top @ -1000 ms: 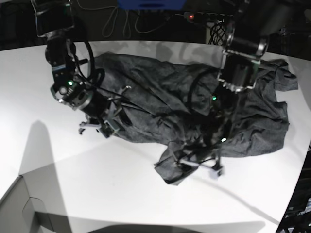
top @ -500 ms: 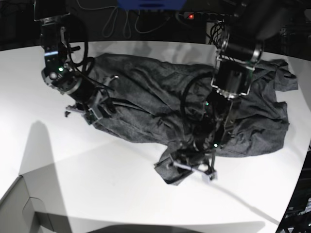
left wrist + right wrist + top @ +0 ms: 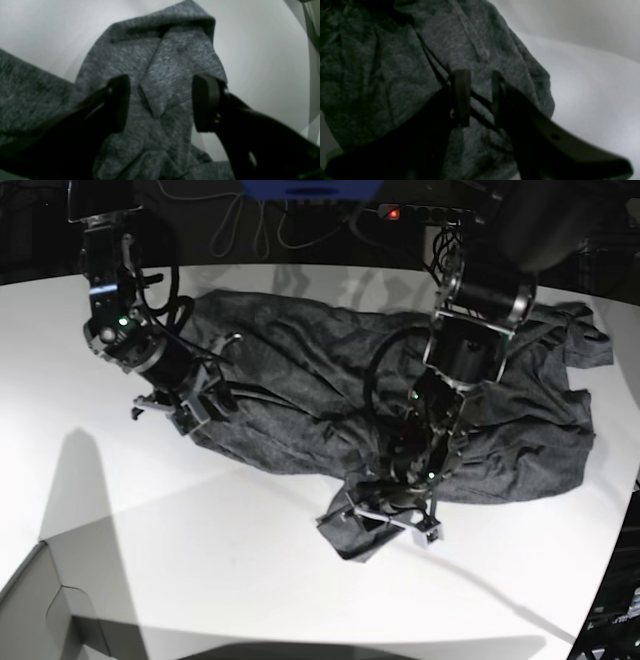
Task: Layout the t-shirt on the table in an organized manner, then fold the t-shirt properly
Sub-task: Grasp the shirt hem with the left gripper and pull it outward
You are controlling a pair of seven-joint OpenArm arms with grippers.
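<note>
The dark grey t-shirt (image 3: 300, 380) lies crumpled across the white table (image 3: 250, 580), with one corner poking toward the front. My left gripper (image 3: 385, 520) hovers over that front corner. In the left wrist view, the left gripper (image 3: 161, 102) is open, and a raised fold of the t-shirt (image 3: 162, 62) sits between its fingers (image 3: 120, 100) without being pinched. My right gripper (image 3: 165, 415) is at the shirt's left edge. In the right wrist view, the right gripper (image 3: 480, 97) has its jaws narrow but part open, with t-shirt (image 3: 382, 62) cloth lying beyond them.
A grey box corner (image 3: 40, 610) juts in at the front left. Cables and a power strip with a red light (image 3: 393, 215) run along the table's dark back edge. Bare white table (image 3: 595, 87) lies to the left of and in front of the shirt.
My right gripper moved left. My left gripper shifted slightly left over the front corner and its jaws narrowed a little.
</note>
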